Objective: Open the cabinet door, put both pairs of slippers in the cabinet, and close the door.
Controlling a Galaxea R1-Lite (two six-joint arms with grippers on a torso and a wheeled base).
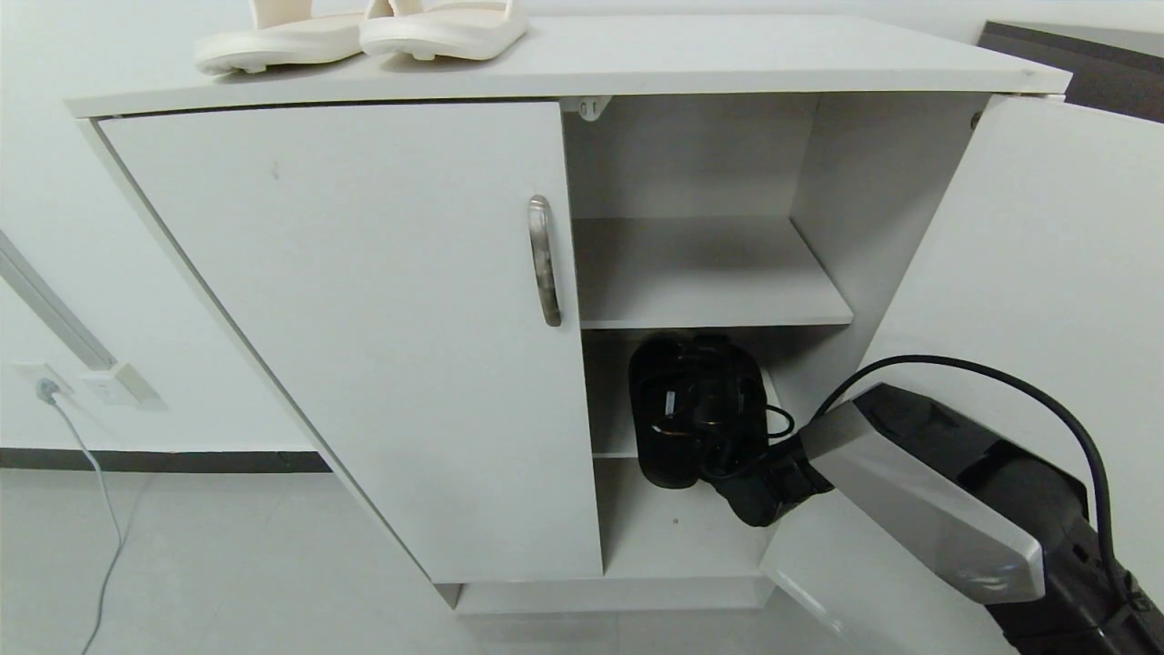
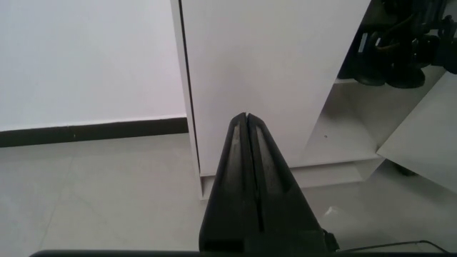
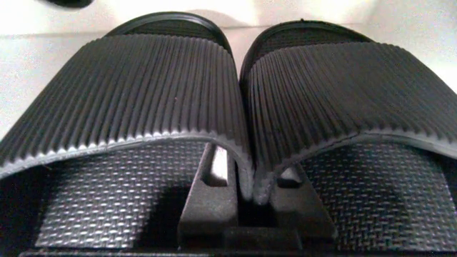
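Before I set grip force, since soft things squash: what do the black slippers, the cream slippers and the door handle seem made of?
The black slippers look like soft rubber or foam, matte: ribbed straps, pebbled footbeds. The cream slippers are likely moulded foam, smooth and matte: thick rounded soles. The door handle seems brushed metal: dull silvery sheen.

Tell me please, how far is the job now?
Done: the right door stands open. In hand: the right gripper grips the black slippers inside the cabinet, at the lower shelf. Left: release them, store the cream slippers from the cabinet top, close the door.
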